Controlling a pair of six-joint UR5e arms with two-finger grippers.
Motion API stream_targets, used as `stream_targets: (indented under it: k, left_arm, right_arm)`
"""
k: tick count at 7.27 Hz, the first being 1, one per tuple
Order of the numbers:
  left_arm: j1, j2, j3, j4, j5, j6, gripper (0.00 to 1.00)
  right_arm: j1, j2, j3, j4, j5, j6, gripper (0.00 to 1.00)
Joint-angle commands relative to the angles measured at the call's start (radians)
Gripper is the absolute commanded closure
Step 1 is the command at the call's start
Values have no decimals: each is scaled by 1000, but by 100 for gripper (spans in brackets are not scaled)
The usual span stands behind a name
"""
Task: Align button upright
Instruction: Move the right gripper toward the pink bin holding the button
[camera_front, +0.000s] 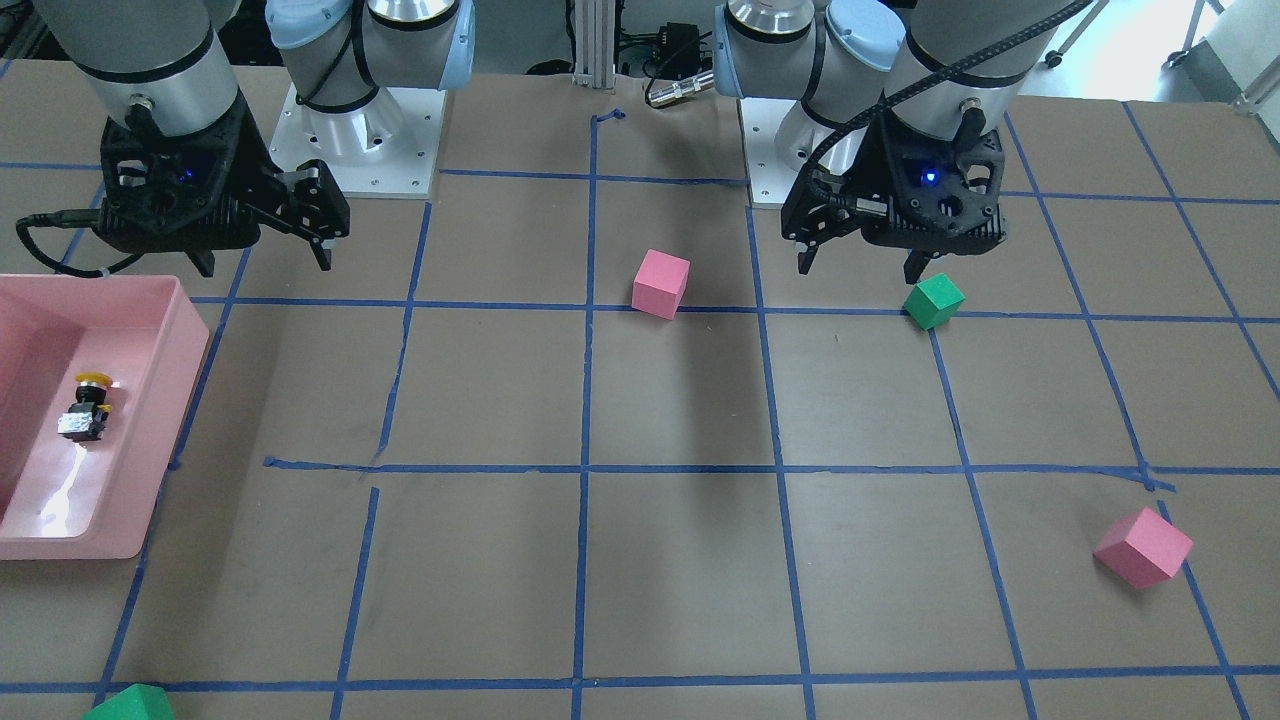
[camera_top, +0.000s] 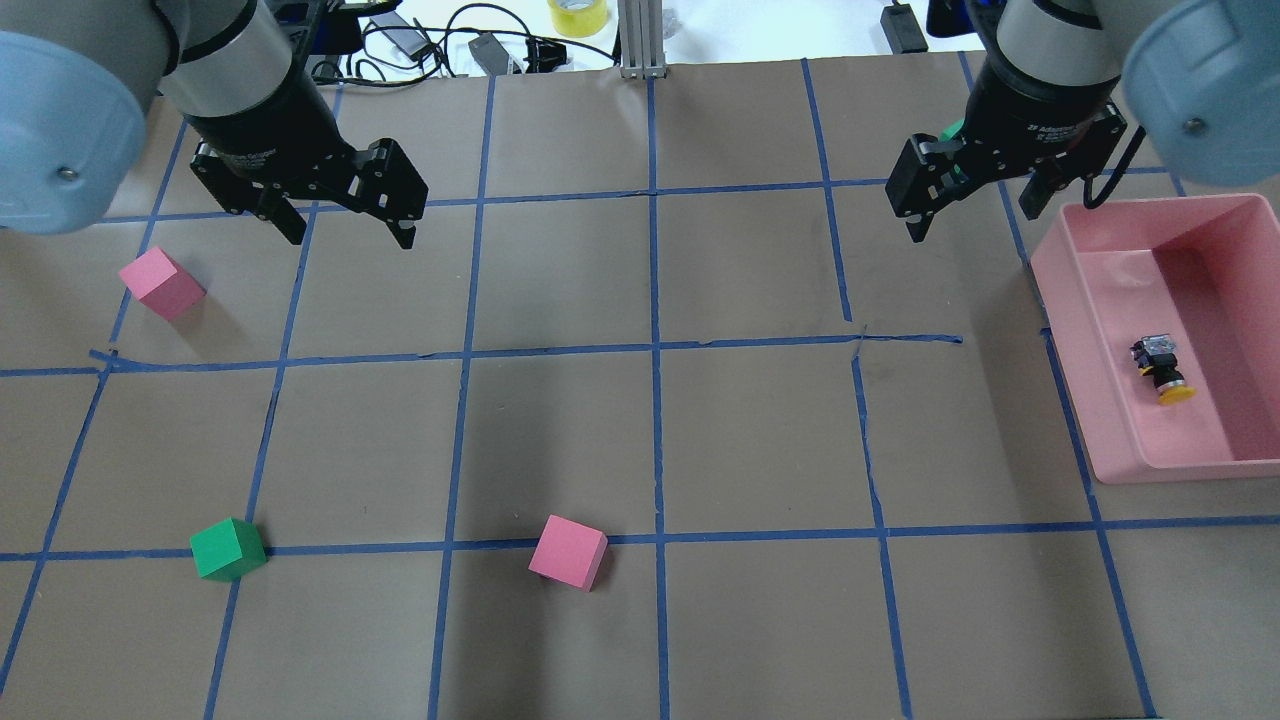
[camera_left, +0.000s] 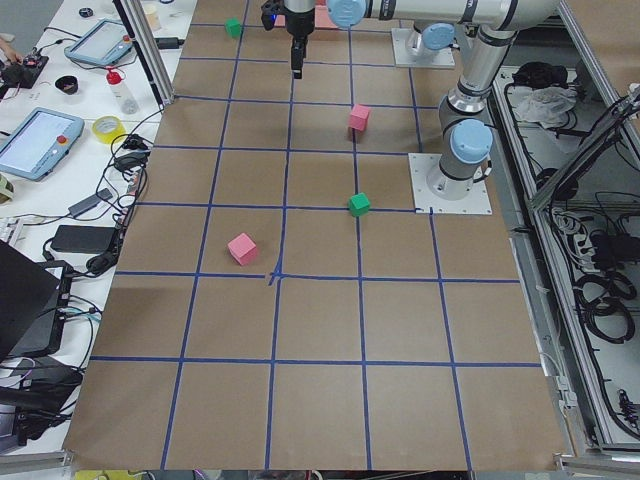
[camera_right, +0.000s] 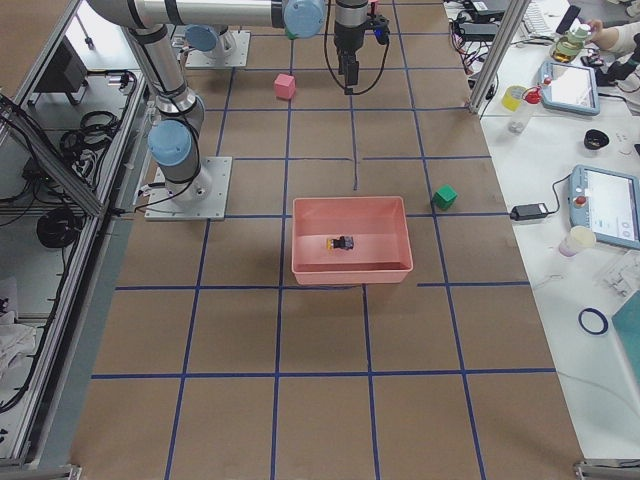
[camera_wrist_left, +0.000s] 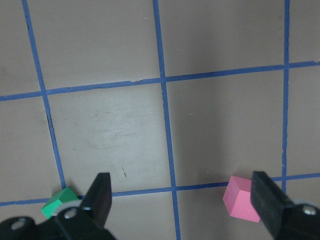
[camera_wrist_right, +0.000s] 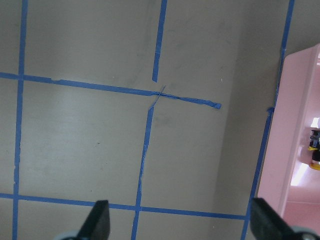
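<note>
The button (camera_top: 1160, 368) has a yellow cap, a black body and a grey block. It lies on its side inside the pink bin (camera_top: 1075, 370) at the table's right end. It also shows in the front view (camera_front: 88, 405), the right side view (camera_right: 343, 242) and at the edge of the right wrist view (camera_wrist_right: 315, 150). My right gripper (camera_top: 972, 225) is open and empty, hovering above the table to the left of the bin's far corner. My left gripper (camera_top: 350, 235) is open and empty over the far left of the table, well away from the bin.
A pink cube (camera_top: 160, 283) lies below the left gripper's side. A green cube (camera_top: 228, 548) and a second pink cube (camera_top: 568, 552) lie near the robot. Another green cube (camera_front: 130, 705) sits beyond the bin. Blue tape lines grid the brown table.
</note>
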Motion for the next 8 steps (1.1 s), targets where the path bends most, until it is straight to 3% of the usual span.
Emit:
stream_targets:
  k: [1,3,5,8]
  left_arm:
    - [0,0,0,0,0,0,0]
    - [0,0,0,0,0,0,0]
    - [0,0,0,-2,0,0,0]
    - [0,2,0,-2,0,2,0]
  right_arm:
    - [0,0,0,0,-2,0,0]
    - [0,0,0,2,0,0,0]
    - [0,-6,-3,73,-6,0,0]
    - [-1,0,9,64,-29,-3,0]
